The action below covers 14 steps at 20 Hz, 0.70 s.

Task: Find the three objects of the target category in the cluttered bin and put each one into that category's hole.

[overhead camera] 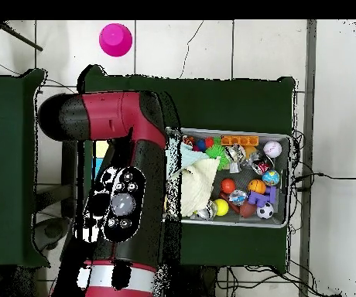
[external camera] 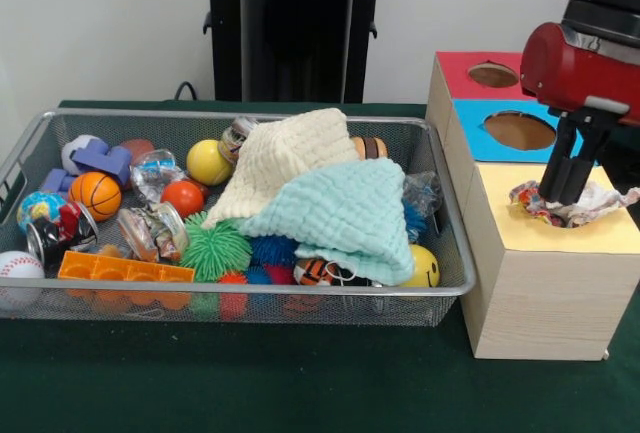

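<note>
Bin (external camera: 20,153) of silver wire mesh at left in the front view, long axis running side to side across the dark green table (external camera: 300,393), wider than the row of boxes beside it. Inside, from left: baseball (external camera: 17,266), orange block (external camera: 122,271), small basketball (external camera: 96,194), blue block (external camera: 102,159), crinkly film wad (external camera: 152,230) lying low among the toys, second film wad (external camera: 157,175) behind it, green spiky ball (external camera: 215,248), yellow ball (external camera: 208,161). Toward the middle, mint cloth draped over cream cloth, both heaped on the clutter; yellow smiley ball (external camera: 425,268) at the right end.

Just beside the bin's right end, three pale wooden boxes in a line receding from the camera: red-topped box (external camera: 462,75) farthest, blue-topped box (external camera: 480,138) in the middle, yellow-topped box (external camera: 560,233) nearest. On the yellow top, third film wad (external camera: 590,205), flattened, long axis side to side, covering the place of the hole, which cannot be seen. Gripper (external camera: 562,191) pointing down at a slant, black fingers (external camera: 552,175) close together and pressed into the wad; clenched on it or merely touching, cannot tell.

Overhead view: red and black arm (overhead camera: 127,193) hiding the boxes; bin (overhead camera: 289,182) at right.
</note>
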Each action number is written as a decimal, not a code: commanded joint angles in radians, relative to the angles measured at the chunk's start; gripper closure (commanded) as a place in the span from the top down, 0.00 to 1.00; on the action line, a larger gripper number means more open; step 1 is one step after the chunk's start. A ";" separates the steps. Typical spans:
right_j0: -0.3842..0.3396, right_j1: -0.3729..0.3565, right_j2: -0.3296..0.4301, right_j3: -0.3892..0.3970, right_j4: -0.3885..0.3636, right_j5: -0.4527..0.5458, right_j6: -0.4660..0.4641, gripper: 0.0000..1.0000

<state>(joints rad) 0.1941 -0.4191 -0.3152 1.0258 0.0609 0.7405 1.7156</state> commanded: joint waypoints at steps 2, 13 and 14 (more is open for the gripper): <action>-0.057 0.041 0.146 0.113 0.069 0.123 0.128 0.00; -0.063 0.053 0.151 0.089 0.086 0.182 0.107 0.00; -0.063 0.051 0.149 0.088 0.086 0.189 0.106 0.00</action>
<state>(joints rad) 0.1639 -0.4059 -0.2729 1.0258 0.1254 0.7583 1.7156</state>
